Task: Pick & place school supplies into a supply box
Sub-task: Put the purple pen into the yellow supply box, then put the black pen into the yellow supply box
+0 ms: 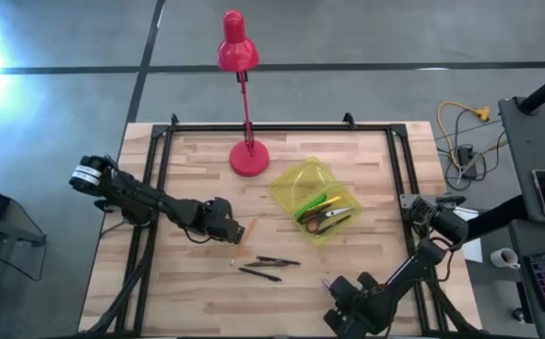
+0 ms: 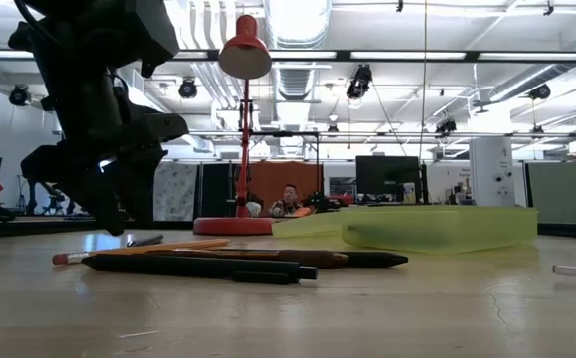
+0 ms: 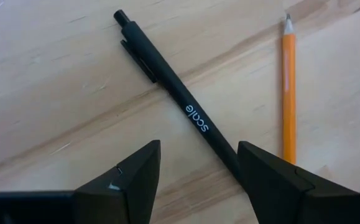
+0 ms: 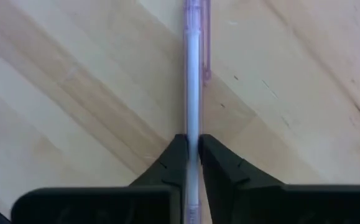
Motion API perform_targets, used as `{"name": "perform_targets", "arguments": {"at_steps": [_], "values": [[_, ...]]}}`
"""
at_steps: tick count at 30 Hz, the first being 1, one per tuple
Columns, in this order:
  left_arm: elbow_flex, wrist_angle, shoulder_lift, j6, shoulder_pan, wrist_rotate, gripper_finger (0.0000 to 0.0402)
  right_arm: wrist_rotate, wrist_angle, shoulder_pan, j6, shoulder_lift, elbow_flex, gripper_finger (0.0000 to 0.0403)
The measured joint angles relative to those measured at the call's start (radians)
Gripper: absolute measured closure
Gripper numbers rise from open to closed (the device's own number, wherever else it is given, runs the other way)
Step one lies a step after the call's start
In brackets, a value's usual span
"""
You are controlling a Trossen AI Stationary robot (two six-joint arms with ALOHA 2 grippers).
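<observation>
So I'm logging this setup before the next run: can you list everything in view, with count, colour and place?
desk lamp: one, red, far edge of the table, near the middle.
supply box: one, translucent yellow-green, open, right of the lamp's base; it holds a few supplies, among them what look like red-handled scissors.
orange pencil: one, on the wood beside the left hand.
black pens: three seen from above, near the table's middle, toward the front.
pink pen: one, pale pink and clear, at the front right.
table: one, light wood with a black frame.
left hand: open, low over a black pen.
right hand: shut on the pink pen.
</observation>
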Motion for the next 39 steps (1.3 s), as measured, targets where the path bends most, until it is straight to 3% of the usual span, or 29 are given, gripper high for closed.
{"name": "perform_targets", "arguments": {"at_steps": [3, 5, 9, 16, 27, 34, 39], "values": [[0.000, 0.000, 0.000, 0.000, 0.000, 0.000, 0.0203, 0.026, -0.044, -0.001, 0.033, -0.041, -0.002, 0.0386], [0.000, -0.001, 0.000, 0.000, 0.000, 0.001, 0.0203, 0.081, -0.178, -0.004, 0.030, -0.081, -0.019, 0.0387], [0.000, 0.003, 0.000, 0.000, 0.000, 0.001, 0.0203, 0.201, -0.377, -0.013, -0.047, -0.266, -0.007, 0.0388], [0.000, 0.015, 0.001, 0.031, 0.000, 0.000, 0.0203, 0.222, -0.415, -0.166, -0.785, -0.493, -0.064, 0.0388], [0.025, 0.027, 0.001, 0.023, 0.000, 0.000, 0.0203, 0.215, -0.302, -0.546, -1.814, -0.488, -0.181, 0.0384], [0.056, 0.025, 0.001, 0.015, 0.000, 0.000, 0.0203, 0.207, -0.182, -0.645, -2.097, -0.454, -0.294, 0.0329], [0.074, 0.004, 0.001, -0.065, 0.000, -0.001, 0.0203, 0.178, -0.141, -0.649, -2.060, -0.460, -0.353, 0.0291]]}}
